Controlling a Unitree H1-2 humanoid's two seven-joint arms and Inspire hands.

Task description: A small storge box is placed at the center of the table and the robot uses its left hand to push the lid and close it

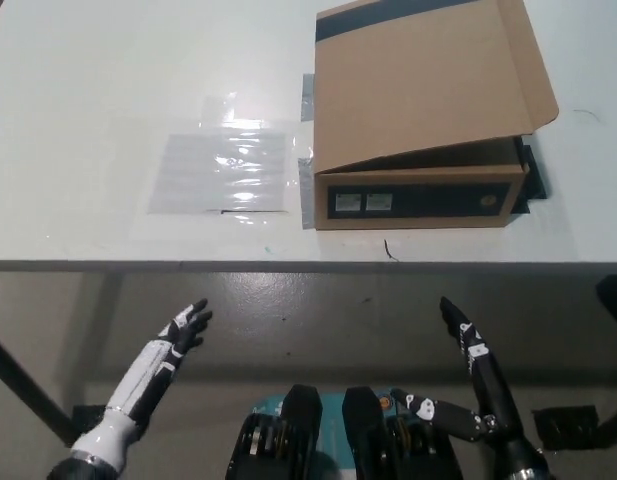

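A brown cardboard storage box (418, 200) stands on the white table (88, 120), right of its middle. Its lid (423, 85) is raised at the right and slopes up from the left side, leaving a gap above the black-fronted base. My white left hand (180, 330) hangs open below the table's front edge at the lower left, well apart from the box. My black right hand (468, 345) rests open below the table at the lower right, fingers pointing up.
A clear plastic sheet (223, 170) lies taped flat on the table left of the box. The table's front edge (288, 265) runs across the picture above both hands. A table leg (23, 385) shows at the lower left.
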